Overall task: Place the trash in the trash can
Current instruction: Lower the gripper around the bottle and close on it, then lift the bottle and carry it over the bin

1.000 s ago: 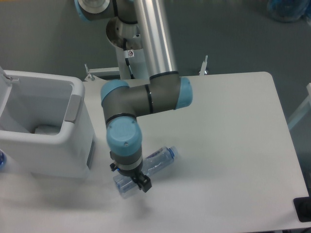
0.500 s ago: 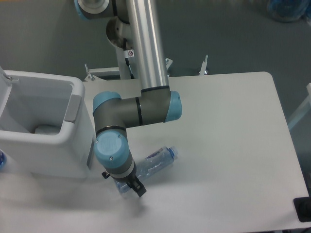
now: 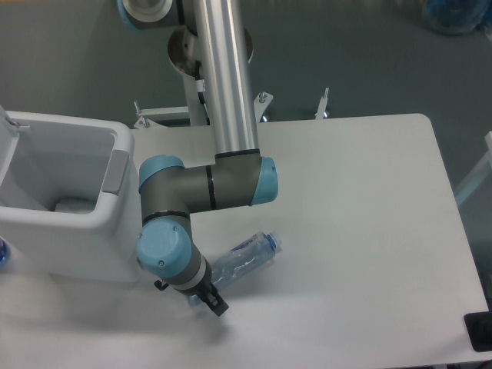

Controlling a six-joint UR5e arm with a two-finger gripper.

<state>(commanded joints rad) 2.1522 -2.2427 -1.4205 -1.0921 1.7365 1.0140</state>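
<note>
The crushed bottle lies on its side on the bench, blue cap pointing up-right and away from the trash can, its base end hidden under the wrist. It has not shifted over the last second, while the arm has swung steadily leftward and lower in the picture, so the wrist that stood over the bottle's middle now sits over its base end, close to the bin's near corner. That suggests the grasp is not yet made: the arm seems to be repositioning along the bottle rather than lifting it. The gripper points down at the bench just below the bottle's base, and both dark fingers show wide apart beneath the blue wrist cap, but I cannot tell whether they touch the plastic. Inside the bin a pale object rests on the floor, possibly the packet, though it is too indistinct to say. The forearm reaches from the upright silver link across to the left, elbow bent, wrist turned downward.
</note>
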